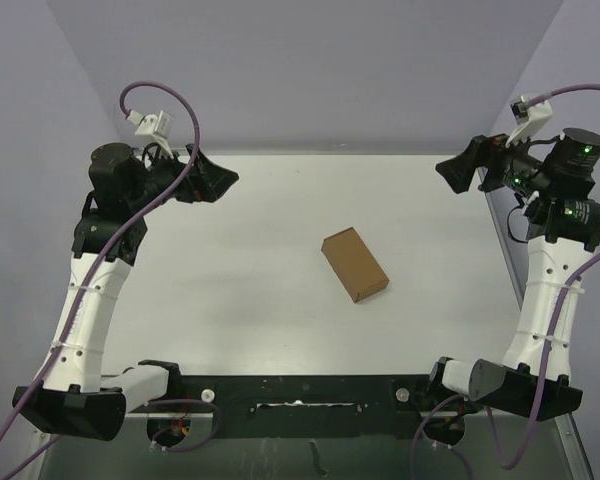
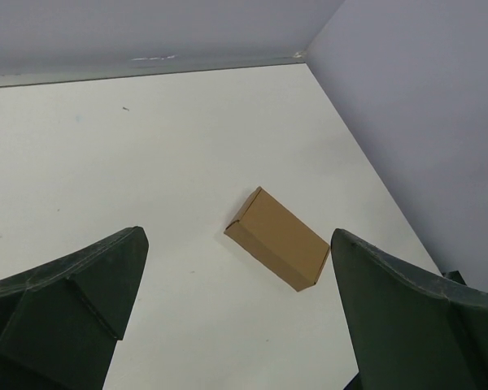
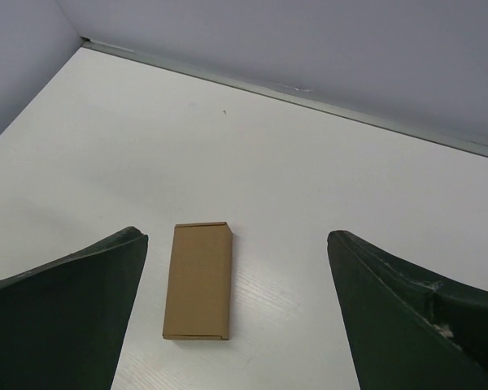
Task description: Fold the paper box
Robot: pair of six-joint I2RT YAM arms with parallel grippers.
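I see the left gripper (image 1: 218, 178) raised over the far left part of the white table (image 1: 280, 220), and its jaws stand wide apart with nothing between them. The right gripper (image 1: 458, 170) hangs over the far right part, and its jaws are also spread wide and empty. The paper box (image 1: 355, 265) lies flat on the table as a closed brown rectangular block, well apart from both grippers and roughly between them, a little nearer to the right one. In the left wrist view the box appears in the gap between the two dark fingers (image 2: 73, 301), beyond their tips, turned diagonally to them. In the right wrist view it lies lengthwise, just beside the finger at the left edge of the picture, touching neither finger.
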